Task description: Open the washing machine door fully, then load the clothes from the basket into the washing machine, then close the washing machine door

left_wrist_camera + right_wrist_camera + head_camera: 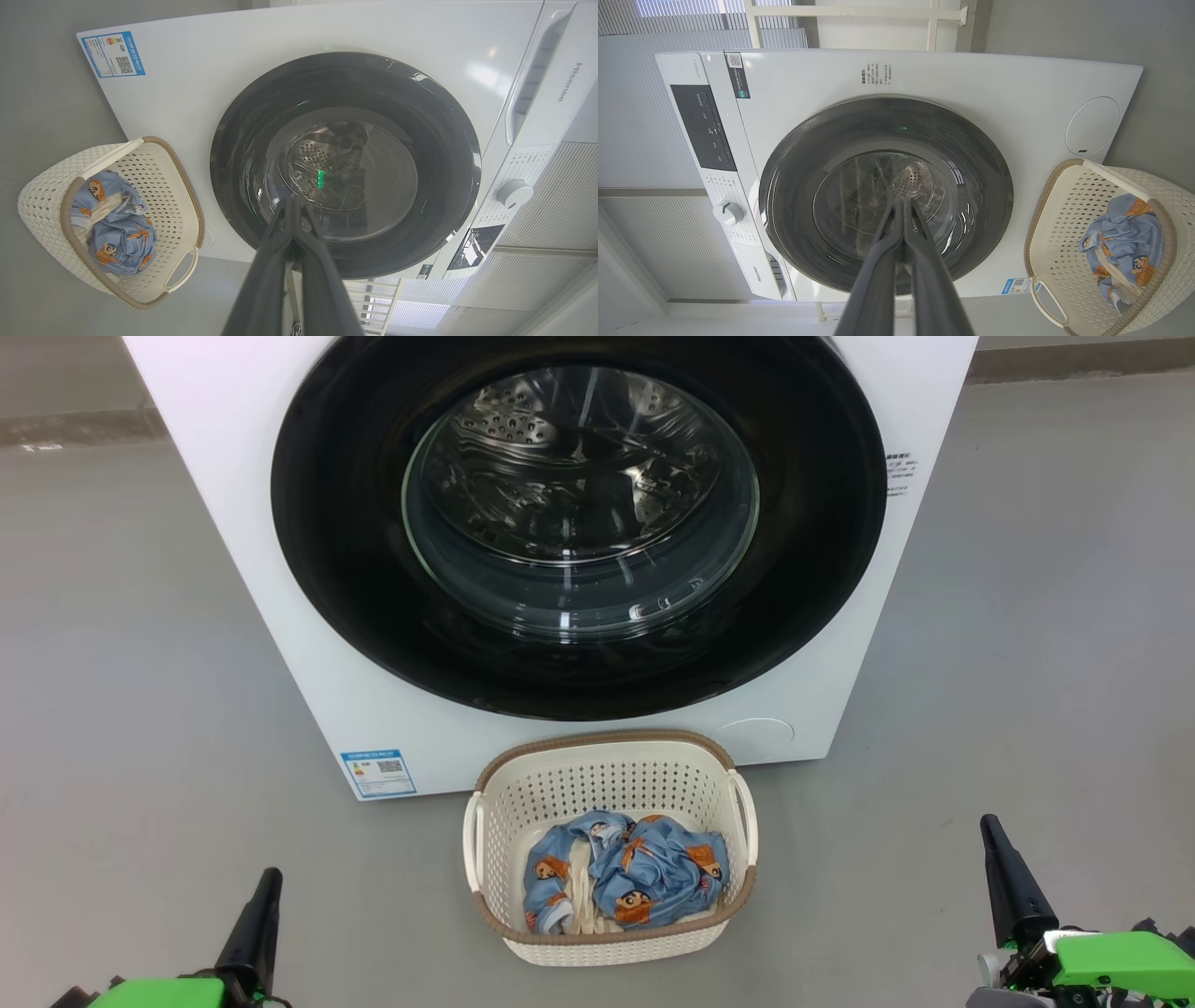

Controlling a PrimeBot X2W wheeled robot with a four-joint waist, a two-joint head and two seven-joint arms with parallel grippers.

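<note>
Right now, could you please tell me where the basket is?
In the head view the basket stands on the grey floor at lower centre, just in front of the washing machine and below its closed door, clothes inside.

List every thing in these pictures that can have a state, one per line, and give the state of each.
washing machine door, shut
drum, no clothes visible inside
basket, upright, loaded
clothes, bundled in the basket
left gripper, shut, holding nothing
right gripper, shut, holding nothing
</note>
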